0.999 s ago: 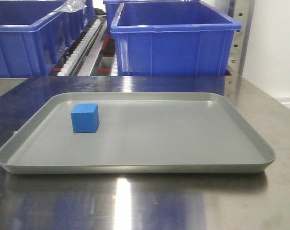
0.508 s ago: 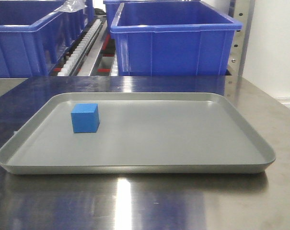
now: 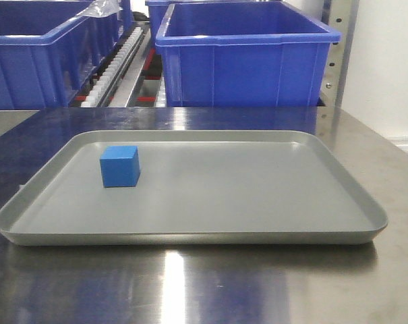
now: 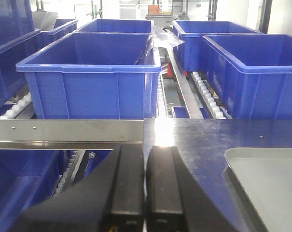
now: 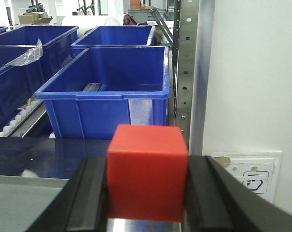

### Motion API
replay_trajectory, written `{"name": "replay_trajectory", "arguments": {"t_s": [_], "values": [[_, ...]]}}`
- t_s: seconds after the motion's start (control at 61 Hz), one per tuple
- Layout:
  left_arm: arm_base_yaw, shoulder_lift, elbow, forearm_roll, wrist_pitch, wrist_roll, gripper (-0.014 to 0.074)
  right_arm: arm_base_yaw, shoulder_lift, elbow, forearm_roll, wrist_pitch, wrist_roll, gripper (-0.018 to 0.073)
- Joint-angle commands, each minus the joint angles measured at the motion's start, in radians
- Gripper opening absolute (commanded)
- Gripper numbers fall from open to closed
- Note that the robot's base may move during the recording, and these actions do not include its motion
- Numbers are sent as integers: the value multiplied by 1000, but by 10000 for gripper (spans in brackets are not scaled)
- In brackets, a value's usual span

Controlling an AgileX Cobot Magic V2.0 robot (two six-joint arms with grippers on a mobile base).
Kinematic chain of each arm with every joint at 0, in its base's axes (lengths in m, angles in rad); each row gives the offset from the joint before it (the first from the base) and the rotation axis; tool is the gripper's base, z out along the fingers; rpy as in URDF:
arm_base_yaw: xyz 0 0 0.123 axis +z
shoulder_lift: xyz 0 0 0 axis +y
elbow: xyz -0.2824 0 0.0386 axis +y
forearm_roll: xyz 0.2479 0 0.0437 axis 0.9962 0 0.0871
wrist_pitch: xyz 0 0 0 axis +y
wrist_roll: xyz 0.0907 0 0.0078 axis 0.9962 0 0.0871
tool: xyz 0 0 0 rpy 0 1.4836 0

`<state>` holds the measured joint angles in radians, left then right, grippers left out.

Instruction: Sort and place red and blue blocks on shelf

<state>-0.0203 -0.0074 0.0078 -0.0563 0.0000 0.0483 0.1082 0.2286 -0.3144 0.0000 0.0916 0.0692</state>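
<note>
The blue block rests on the left part of the grey tray in the front view, where neither gripper shows. In the right wrist view the red block is clamped between the black fingers of my right gripper, held above the steel tabletop beside the tray's corner. My left gripper is shut with nothing between its fingers. It hovers at the table's back edge, just short of the shelf's steel front rail with its two screws.
Large blue bins stand on the shelf's roller tracks behind the table. A perforated steel upright and a white wall with a socket plate bound the right side.
</note>
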Motion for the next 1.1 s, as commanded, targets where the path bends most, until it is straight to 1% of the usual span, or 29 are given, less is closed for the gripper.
{"name": "replay_trajectory", "arguments": {"t_s": [0.0, 0.262, 0.328, 0.475, 0.573, 0.622, 0.737, 0.803, 0.835, 0.917, 1.081], "values": [[0, -11, 25, -9, -83, -1, 124, -6, 6, -27, -6, -80, -8, 57], [0, -11, 25, -9, -81, -1, 124, -6, 6, -27, -6, -80, -8, 57], [0, -11, 23, -5, -50, -1, 124, -6, 6, -27, -6, -80, -8, 57], [0, 6, -48, -14, 84, -1, 124, -6, 6, -27, -6, -80, -8, 57], [0, 51, -121, -27, 112, -1, 124, -6, 6, -27, -6, -80, -8, 57], [0, 80, -156, -37, 129, -1, 124, -6, 6, -27, -6, -80, -8, 57], [0, 173, -233, -90, 175, -10, 124, -6, 6, -27, -6, -80, -8, 57], [0, 241, -268, -161, 216, -20, 124, -6, 6, -27, -6, -80, -8, 57], [0, 272, -285, -182, 239, -20, 124, -6, 6, -27, -6, -80, -8, 57], [0, 346, -328, -189, 286, -20, 124, -6, 6, -27, -6, -80, -8, 57], [0, 450, -384, -193, 293, -20, 125, -6, 6, -27, -6, -80, -8, 57]]}}
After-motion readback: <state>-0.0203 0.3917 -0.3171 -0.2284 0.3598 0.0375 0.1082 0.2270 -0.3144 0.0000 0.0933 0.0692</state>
